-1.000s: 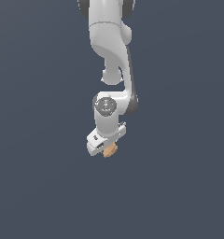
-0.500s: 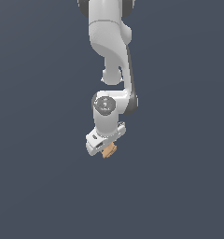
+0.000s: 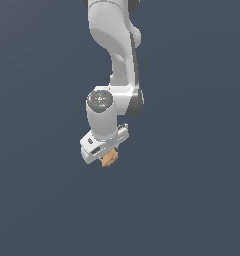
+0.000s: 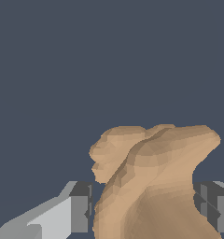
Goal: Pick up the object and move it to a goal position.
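The object (image 3: 110, 158) is a small tan-brown lump peeking out below the white gripper (image 3: 108, 156) in the exterior view. In the wrist view the object (image 4: 151, 186) fills the space between the two dark fingertip pads (image 4: 81, 205), its lobed side showing. The gripper (image 4: 144, 207) is shut on it, one pad against each flank. The white arm (image 3: 117, 60) reaches down from the top of the exterior view. Most of the object is hidden by the hand in the exterior view.
A plain dark grey-blue surface (image 3: 192, 200) fills the background in both views. No other objects or edges show.
The arm and gripper have risen slightly with the object still held; the grip looks the same.
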You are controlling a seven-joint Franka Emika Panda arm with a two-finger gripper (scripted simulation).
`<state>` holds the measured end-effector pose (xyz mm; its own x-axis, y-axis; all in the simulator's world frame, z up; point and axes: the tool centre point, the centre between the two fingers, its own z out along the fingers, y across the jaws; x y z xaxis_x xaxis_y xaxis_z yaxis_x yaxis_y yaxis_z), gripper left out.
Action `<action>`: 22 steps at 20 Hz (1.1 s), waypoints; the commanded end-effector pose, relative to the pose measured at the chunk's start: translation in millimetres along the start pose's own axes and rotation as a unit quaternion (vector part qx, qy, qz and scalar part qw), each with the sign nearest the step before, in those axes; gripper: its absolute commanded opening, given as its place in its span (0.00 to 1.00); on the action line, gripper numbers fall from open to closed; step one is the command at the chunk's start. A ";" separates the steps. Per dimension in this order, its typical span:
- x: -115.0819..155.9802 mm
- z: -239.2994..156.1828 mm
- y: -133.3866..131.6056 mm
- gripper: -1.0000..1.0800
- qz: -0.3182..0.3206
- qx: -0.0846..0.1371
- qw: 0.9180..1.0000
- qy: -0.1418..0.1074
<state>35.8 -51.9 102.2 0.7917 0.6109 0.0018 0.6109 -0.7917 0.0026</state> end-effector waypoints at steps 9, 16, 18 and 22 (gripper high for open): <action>-20.0 -100.2 55.8 0.00 0.000 0.001 1.000 0.000; -32.1 -165.7 93.5 0.00 -0.001 0.001 1.000 0.000; -34.6 -180.9 102.5 0.00 -0.001 0.001 1.000 0.000; -39.4 -207.8 118.5 0.00 -0.001 0.001 1.000 0.000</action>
<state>74.5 -164.0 300.1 0.7909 0.6120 0.0024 0.6120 -0.7909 0.0011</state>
